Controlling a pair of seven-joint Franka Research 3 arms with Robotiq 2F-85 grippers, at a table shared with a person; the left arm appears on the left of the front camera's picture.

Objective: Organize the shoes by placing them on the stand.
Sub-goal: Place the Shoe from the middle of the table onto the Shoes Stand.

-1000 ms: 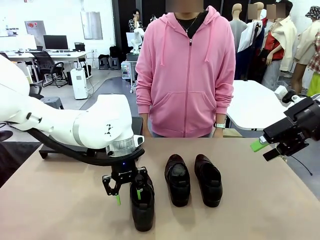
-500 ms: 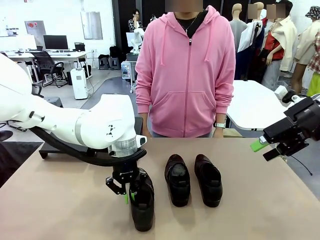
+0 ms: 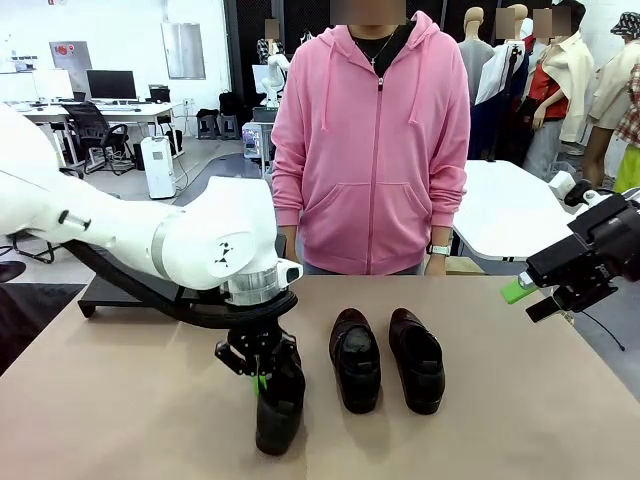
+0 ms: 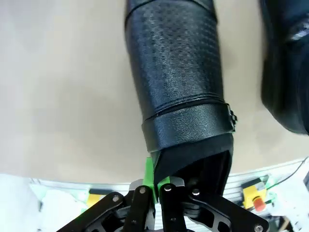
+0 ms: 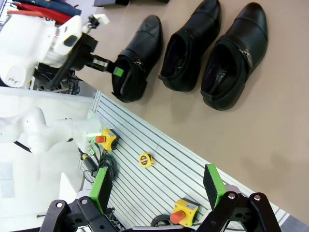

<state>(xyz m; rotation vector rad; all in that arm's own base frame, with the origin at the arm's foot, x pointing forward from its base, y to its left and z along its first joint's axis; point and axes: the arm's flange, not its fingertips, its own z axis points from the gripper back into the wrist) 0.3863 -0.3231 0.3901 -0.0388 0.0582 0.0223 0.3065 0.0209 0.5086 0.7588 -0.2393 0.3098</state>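
Shoe (image 4: 176,72) toe cropped, wrist view | left gripper (image 4: 155,186) clamps its collar | right gripper (image 3: 528,298) wide, empty

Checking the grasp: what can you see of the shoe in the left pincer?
The shoe is black grained leather, slip-on, with a band and buckle across the instep. Its toe points away from the robot; it sits left of two other shoes, apart from them. The left pincer is shut on its opening's rim.
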